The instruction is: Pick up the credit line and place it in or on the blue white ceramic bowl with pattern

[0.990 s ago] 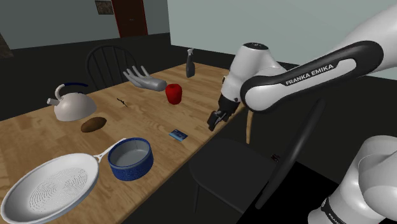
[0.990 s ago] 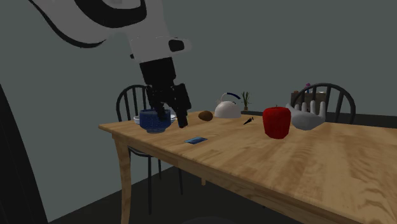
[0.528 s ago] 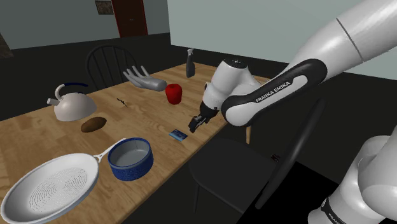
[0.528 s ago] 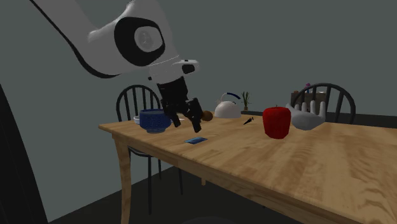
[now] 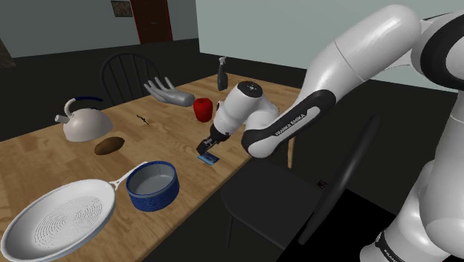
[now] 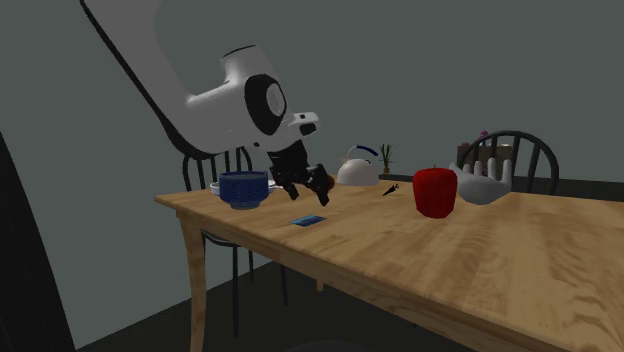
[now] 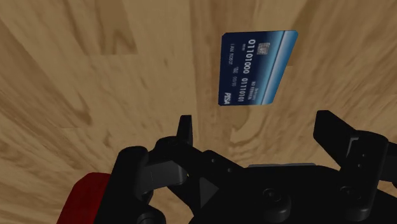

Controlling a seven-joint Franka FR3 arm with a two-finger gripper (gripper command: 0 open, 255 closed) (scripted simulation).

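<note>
On the tabletop (image 5: pixel 44 160), near its edge, the credit card (image 5: pixel 209 157) lies flat with its printed blue face up. Nothing has lifted it yet. The blue bowl (image 5: pixel 152 196) stands apart from it, toward the shoulder view's lower left, and from here it looks empty inside. By my reckoning none of the real work is done: the grasp, the lift, the carry to the bowl and the release are all to come. What I'm watching is the approach to the card.

The white arm (image 5: pixel 349 52) rises high from its stand, bends at the elbow and slopes down toward the table, so that the wrist hangs low over the wood just beside the card. In the second exterior view the black hand hovers just above the tabletop, between the bowl (image 6: pixel 244 190) and the card (image 6: pixel 309 220), a little behind the card and tilted rather than plumb. Looking along the hand, the jaws stand wide apart and hold nothing. The card (image 7: pixel 257 68) sits on the wood ahead of them, roughly in line with the gap, and neither finger touches it. A thin card lying flat on wood looks awkward to pinch, so I'd guess the hand needs to drop lower and square up first.
</note>
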